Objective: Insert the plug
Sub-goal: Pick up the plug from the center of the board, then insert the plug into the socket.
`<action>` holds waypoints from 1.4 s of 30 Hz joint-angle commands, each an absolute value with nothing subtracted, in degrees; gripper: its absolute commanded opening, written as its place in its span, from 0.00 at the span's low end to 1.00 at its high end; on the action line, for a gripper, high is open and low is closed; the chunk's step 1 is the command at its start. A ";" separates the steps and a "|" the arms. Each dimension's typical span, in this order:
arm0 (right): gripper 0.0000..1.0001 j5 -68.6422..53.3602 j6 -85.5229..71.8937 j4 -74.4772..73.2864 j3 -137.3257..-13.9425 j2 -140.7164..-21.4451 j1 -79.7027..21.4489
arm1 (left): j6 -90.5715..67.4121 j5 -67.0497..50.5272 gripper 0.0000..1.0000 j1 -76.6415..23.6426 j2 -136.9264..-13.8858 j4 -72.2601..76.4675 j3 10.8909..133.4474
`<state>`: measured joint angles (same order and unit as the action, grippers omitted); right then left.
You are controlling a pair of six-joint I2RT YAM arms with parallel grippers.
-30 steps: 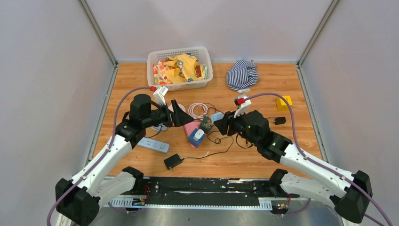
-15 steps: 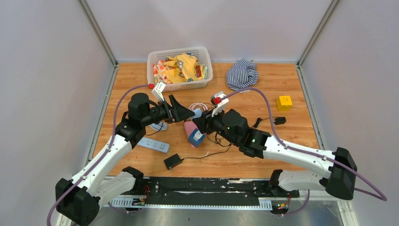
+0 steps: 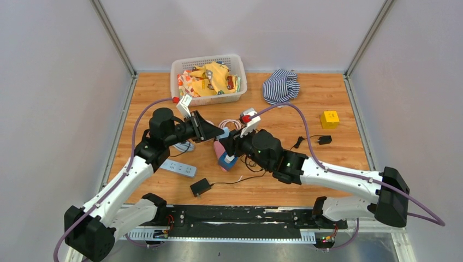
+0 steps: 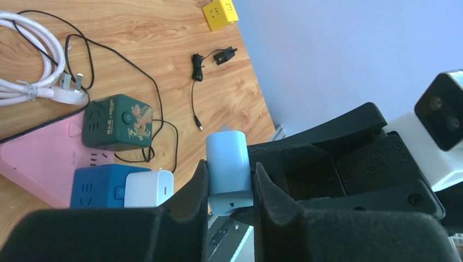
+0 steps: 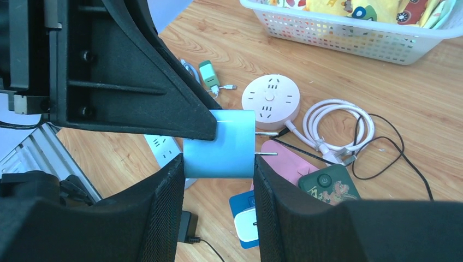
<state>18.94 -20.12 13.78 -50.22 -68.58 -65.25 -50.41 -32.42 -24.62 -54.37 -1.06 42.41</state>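
Currently grips blue plug (image 5: pixel 219 143) in both left end effector (image 4: pixel 229 176) and right end effector (image 5: pixel 218 164), above the tabletop (image 3: pixel 327 93) middle.

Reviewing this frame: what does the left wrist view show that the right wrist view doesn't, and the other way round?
Only the left wrist view: the yellow cube and the small black adapter with its thin cable. Only the right wrist view: the white basket, the round white socket and the metal prongs of the light blue plug. Both: that plug close up, the green cube socket and the pink power strip.
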 commanded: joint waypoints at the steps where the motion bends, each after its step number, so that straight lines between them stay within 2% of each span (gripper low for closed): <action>1: 0.30 22.95 -21.72 16.45 -50.28 -67.65 -65.92 | -50.34 -33.59 0.07 -24.87 -54.35 -0.61 41.79; 2: 0.34 23.28 -21.92 16.19 -50.01 -67.38 -65.95 | -50.36 -33.31 0.01 -24.87 -54.05 -0.61 41.71; 3: 0.39 23.55 -22.17 15.80 -49.75 -67.00 -65.92 | -50.41 -32.89 0.00 -24.87 -53.77 -0.60 41.60; 9: 0.74 25.64 -23.21 14.47 -46.61 -64.01 -65.90 | -52.70 -27.76 0.00 -24.79 -52.65 -0.44 39.62; 15: 0.93 29.22 -23.68 12.93 -43.41 -59.69 -65.92 | -54.16 -23.07 0.00 -23.76 -53.10 -1.69 38.03; 23: 0.99 35.74 -24.02 10.64 -38.76 -53.94 -65.92 | -56.51 -17.39 0.00 -17.14 -56.80 -14.90 40.99; 30: 1.00 40.27 -23.94 10.20 -35.38 -49.45 -65.80 | -56.80 7.56 0.00 -15.15 -63.02 -46.02 54.97; 35: 1.00 42.19 -23.75 9.95 -33.99 -48.15 -65.67 | -58.90 5.62 0.00 -10.27 -64.31 -48.14 53.52; 42: 1.00 43.86 -23.12 9.14 -32.54 -45.75 -65.31 | -59.55 3.23 0.00 -1.49 -72.09 -54.88 52.64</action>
<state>40.10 -23.11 9.78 -33.85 -47.75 -65.56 -58.35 3.07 -4.75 -68.90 -48.60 53.82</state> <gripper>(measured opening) 0.999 0.270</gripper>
